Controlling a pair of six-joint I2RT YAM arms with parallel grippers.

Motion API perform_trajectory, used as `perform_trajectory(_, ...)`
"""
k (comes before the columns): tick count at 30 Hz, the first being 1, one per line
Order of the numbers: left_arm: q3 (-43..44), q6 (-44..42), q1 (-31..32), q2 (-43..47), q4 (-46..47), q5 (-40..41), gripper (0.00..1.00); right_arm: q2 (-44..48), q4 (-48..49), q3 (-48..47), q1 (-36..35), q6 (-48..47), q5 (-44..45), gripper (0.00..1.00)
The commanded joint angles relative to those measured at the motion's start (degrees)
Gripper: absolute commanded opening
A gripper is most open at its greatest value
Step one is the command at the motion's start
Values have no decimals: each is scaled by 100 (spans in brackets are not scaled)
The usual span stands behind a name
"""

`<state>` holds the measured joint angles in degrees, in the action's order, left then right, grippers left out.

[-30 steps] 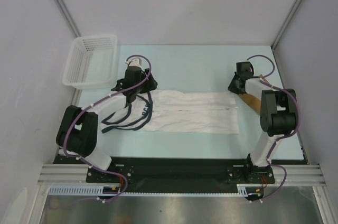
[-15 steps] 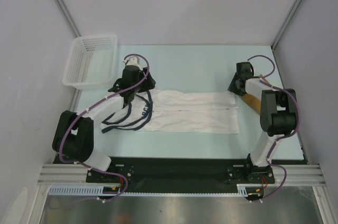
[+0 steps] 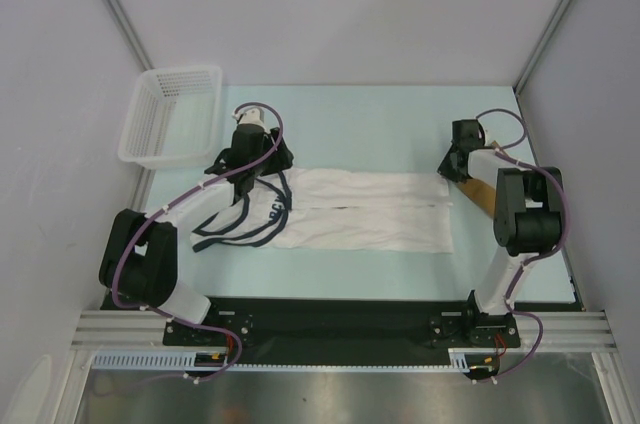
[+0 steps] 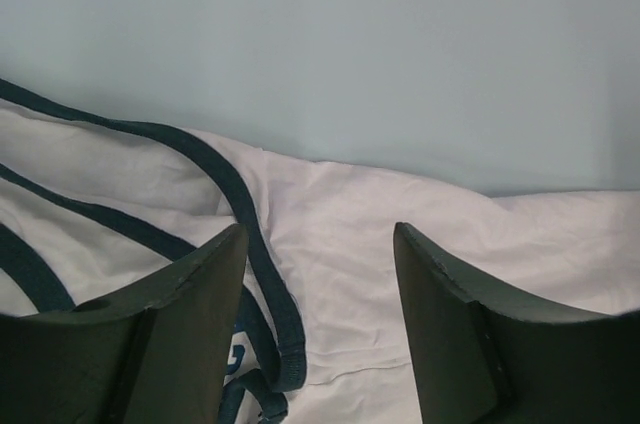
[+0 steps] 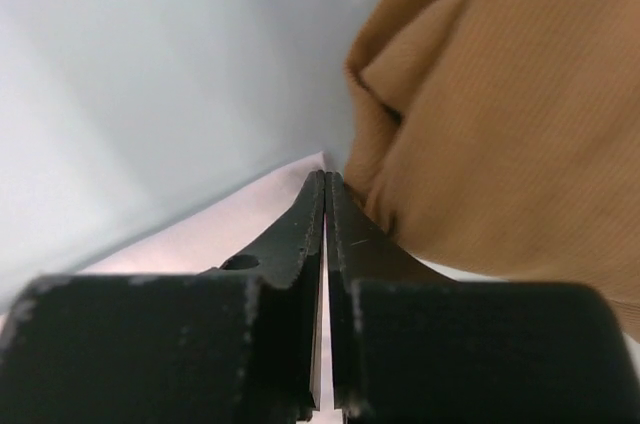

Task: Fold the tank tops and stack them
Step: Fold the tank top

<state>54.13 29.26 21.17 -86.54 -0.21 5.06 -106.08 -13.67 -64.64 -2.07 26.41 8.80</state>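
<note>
We see the white top spread flat across the table, its navy-trimmed end at the left. The left tool hangs over that end, jaws apart. The right tool, jaws together, meets the white top's far right corner, just beside the tan top. We cannot tell whether cloth is pinched.
</note>
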Motion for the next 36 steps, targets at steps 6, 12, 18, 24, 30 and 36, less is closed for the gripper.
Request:
perform_trajectory(6,133,-87,-34,50,65,74,66,492,365,347,409,303,105,2)
perform_trajectory(12,-112,-60,-34,514,-435,468,70,641,559,461,277,127,-168,46)
perform_trajectory(18,-1035,299,-34,1780,-928,961,86,957,409,408,-267,31,-1,60)
perform_trajectory(24,-1852,1537,-43,2922,-2078,1199,94,1011,480,321,-470,83,-9,66)
perform_trajectory(30,-2907,2962,-43,4100,-2765,1226,90,422,164,-381,-654,31,-186,64)
perform_trajectory(36,-3488,3420,-34,4699,-3029,1611,93,193,-65,-523,-743,74,323,64)
